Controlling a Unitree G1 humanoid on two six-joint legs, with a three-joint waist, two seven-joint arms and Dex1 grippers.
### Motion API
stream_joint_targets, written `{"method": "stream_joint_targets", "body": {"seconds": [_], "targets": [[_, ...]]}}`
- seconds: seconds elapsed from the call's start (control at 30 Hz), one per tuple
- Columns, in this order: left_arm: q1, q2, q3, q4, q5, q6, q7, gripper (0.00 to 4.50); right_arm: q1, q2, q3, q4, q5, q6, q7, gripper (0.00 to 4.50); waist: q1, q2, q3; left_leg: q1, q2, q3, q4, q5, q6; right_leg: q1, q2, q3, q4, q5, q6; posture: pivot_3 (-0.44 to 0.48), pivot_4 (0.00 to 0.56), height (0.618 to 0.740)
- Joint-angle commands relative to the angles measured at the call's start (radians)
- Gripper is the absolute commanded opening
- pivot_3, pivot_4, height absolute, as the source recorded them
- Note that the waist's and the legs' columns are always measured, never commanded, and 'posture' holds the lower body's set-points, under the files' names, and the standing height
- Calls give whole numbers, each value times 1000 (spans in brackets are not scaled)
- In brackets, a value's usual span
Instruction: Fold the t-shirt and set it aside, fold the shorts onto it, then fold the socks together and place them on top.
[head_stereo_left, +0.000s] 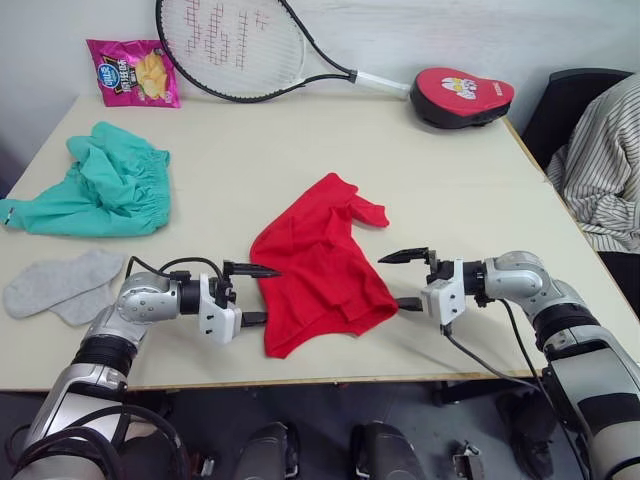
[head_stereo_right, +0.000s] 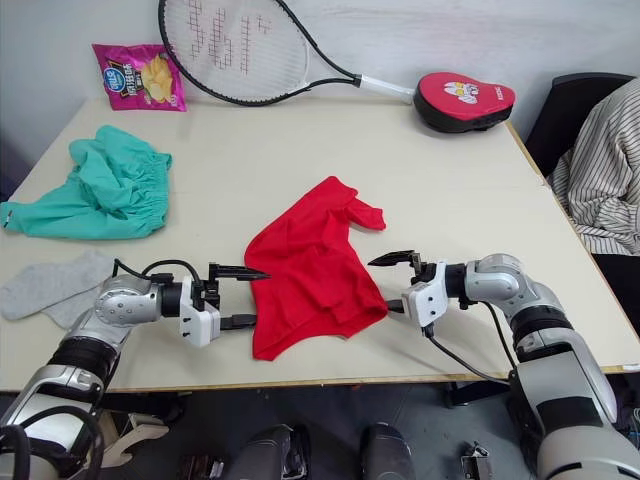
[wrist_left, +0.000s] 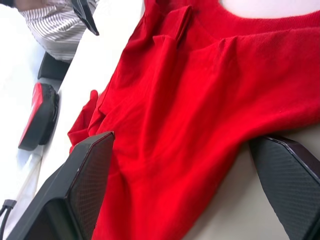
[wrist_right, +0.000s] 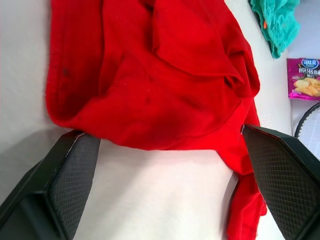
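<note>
You have both the left gripper (head_stereo_left: 252, 294) and right gripper (head_stereo_left: 405, 280) spread wide, flanking the crumpled t-shirt (head_stereo_left: 320, 262), ready to pinch its edges.

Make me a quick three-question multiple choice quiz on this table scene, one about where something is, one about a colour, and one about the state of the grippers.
1. Where do the socks lie?
A. near the table's left front edge
B. on the racket
C. on the red case

2. What colour are the shorts?
A. yellow
B. teal-green
C. black

3. How are the two grippers set?
A. both shut on the shirt
B. both open, either side of the t-shirt
C. one holds a sock

Answers: 1 A, they lie flat close by the left arm. 2 B, the crumpled heap at the left is teal-green. 3 B, the left gripper and right gripper have their fingers spread beside the red t-shirt.
</note>
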Motion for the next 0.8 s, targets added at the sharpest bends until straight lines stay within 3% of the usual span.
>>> {"method": "stream_joint_targets", "body": {"seconds": [0.03, 0.1, 0.2, 0.33, 0.4, 0.6, 0.73, 0.8], "targets": [[16, -6, -78, 23, 23, -19, -20, 4463, 21, 22, 82, 36, -89, -13, -13, 4500, -2, 1, -3, 0, 0, 0, 0, 0, 0, 0, 0, 0, 0, 0, 0, 0, 150, 740], [13, -9, -89, 27, 15, -16, -19, 4463, 18, 33, 95, 34, -100, -20, -34, 4500, -4, 3, -6, 0, 0, 0, 0, -1, 1, 0, 0, -1, 0, 0, 0, 0, 150, 740], [6, -11, -102, 28, 1, -9, -22, 3867, 15, 46, 113, 35, -102, -26, -44, 4500, -10, 4, -7, 1, 1, 0, 0, -2, 1, 1, 0, -1, 0, 0, 0, 0, 150, 740], [2, -7, -126, 29, -27, -3, -36, 2580, 20, 61, 133, 30, -88, -27, -42, 4325, -18, 4, -7, 1, 1, -1, 0, -2, 1, 1, 1, -2, 0, -1, -1, 0, 150, 740], [2, -5, -135, 30, -36, -2, -39, 1930, 25, 67, 140, 26, -76, -24, -38, 3888, -19, 4, -7, 1, 1, -1, 0, -2, 1, 1, 1, -2, 0, -1, -1, 0, 150, 740], [9, -6, -144, 30, -54, 7, -41, 8, 39, 69, 156, 14, -40, -5, -15, 1677, -20, 7, -8, 1, 1, -1, -1, -1, 3, 2, 1, -2, 0, -2, -2, 0, 150, 740], [24, -1, -140, 19, -85, 29, -50, 0, 60, 53, 172, -8, 36, 12, 54, 184, -20, 8, -8, 1, 1, 0, -1, 0, 4, 2, 1, -2, 0, -2, -2, 0, 150, 740], [36, 9, -137, 4, -107, 40, -59, 0, 76, 40, 177, -33, 96, 32, 104, 25, -20, 8, -8, 1, 1, -1, -1, -1, 4, 2, 1, -2, 0, -2, -2, 0, 150, 740]]}}
